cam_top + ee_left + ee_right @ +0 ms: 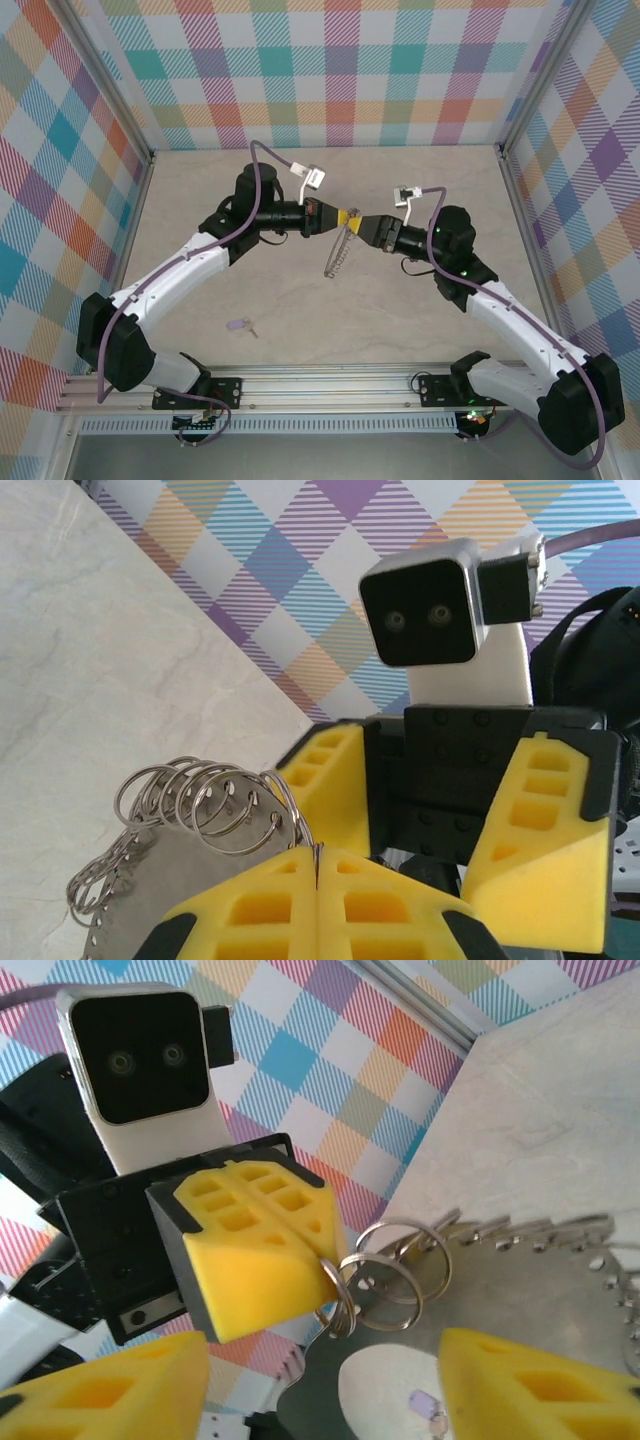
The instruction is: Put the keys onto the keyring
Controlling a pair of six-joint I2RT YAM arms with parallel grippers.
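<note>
Nearest the viewer, two black and white robot arms are bolted to a metal rail [320, 385] at the front edge of a pale marbled table [300, 350]. They reach inward until their tips almost meet at mid-table.

One tiny key [240, 325] lies flat on the table just beyond the rail, left of centre and well apart from both grippers. Its long axis runs roughly left to right. The lilac head is on the left, and the short blade points right and slightly toward the front edge. The right wrist view also catches the key [425, 1403], small and blurred, through the hoop's opening.

Further in, one keyring [338, 252] hangs between the two grippers. From above it is nearly edge-on, a thin line slanting from the fingertips toward the front edge and a little left. Whether its lower end touches the table cannot be told.

The left gripper [343, 217] has its two yellow fingers [260, 910] pressed together, pinching the hoop's rim. In the left wrist view, at least five small wire loops [215, 800] fan out along the edge of the keyring [140, 880], just beside that pinch.

The right gripper [365, 228] faces the left one, tip to tip. Its two yellow fingers [545, 850] stand apart, holding nothing. In the right wrist view the keyring [520, 1290] lies between them, and no contact with either finger can be seen.

Farthest back, pastel plaid walls [340, 70] enclose the table on three sides.
</note>
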